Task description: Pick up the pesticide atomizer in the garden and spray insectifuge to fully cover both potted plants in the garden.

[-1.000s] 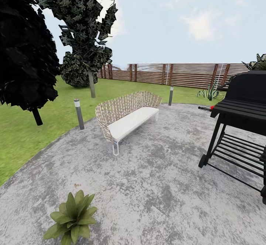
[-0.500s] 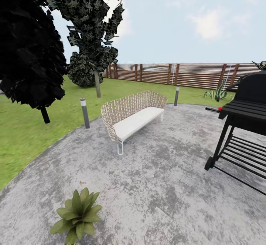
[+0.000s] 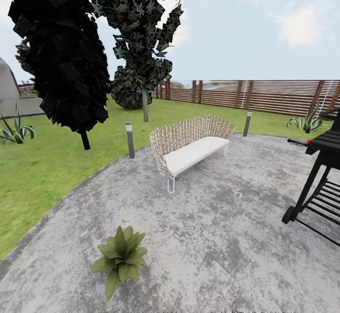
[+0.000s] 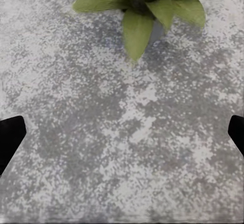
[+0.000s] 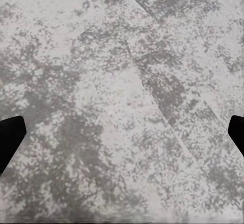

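One potted plant [image 3: 120,256], a low rosette of broad green leaves, sits on the grey paving near the front left in the head view. The same potted plant [image 4: 147,3] lies ahead of my left gripper [image 4: 122,137], whose dark fingertips [image 4: 10,137] stand far apart with only paving between them. My right gripper [image 5: 122,137] is open too, over bare paving. A slim dark rod with a red dot [image 3: 302,141] sticks out beside the grill; I cannot tell whether it is the pesticide atomizer.
A woven bench [image 3: 191,145] with a white seat stands mid-patio. A black grill [image 3: 321,176] is at the right edge. Two bollard lights [image 3: 129,139] line the paving's rim, with lawn, dark trees [image 3: 66,57] and a wooden fence [image 3: 264,95] beyond.
The head camera has turned left, so bench, plant and grill sit further right in the picture. A spiky shrub and a pale structure have come into view at the left.
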Tool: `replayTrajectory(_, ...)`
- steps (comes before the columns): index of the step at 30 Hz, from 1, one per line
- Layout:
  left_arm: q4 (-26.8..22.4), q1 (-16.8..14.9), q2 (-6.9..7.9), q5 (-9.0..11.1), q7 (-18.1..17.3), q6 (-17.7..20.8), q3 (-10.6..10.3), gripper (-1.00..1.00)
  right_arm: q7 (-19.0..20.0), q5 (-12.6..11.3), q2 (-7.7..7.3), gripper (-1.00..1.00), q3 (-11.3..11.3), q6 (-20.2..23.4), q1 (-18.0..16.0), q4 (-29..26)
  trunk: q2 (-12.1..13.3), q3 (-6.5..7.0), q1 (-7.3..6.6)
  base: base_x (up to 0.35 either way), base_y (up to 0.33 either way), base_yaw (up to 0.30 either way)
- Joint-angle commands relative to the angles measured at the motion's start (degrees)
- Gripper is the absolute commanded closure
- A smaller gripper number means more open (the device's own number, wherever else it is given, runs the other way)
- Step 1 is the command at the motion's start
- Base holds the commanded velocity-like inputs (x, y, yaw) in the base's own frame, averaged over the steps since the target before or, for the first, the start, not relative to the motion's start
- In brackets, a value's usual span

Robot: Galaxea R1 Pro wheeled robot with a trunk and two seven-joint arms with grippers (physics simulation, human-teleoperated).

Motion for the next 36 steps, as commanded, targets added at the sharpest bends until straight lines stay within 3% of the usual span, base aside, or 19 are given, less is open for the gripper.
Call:
replayTrajectory(1,0.06,-0.05,-0.02,0.05,0.07,-0.2,0.02,-1.0,-0.02,0.02,-0.01,-1.0,0.01,-0.17,-0.01,0.02,-0.03,-0.09,-0.04,-0.338,0.0,0.271)
replayTrajectory(25,0.15,-0.05,-0.26,-0.07,0.07,-0.13,-0.07,-1.0,-0.02,0.02,0.0,-1.0,0.01,-0.17,-0.01,0.11,-0.03,-0.14,-0.04,-0.321,-0.136,0.275)
replayTrajectory(36,1.81,-0.05,-0.34,-0.05,0.07,-0.2,0.08,-1.0,-0.02,0.02,0.07,-1.0,0.01,-0.17,-0.01,0.11,-0.03,0.38,-0.04,-0.103,-0.074,0.252)
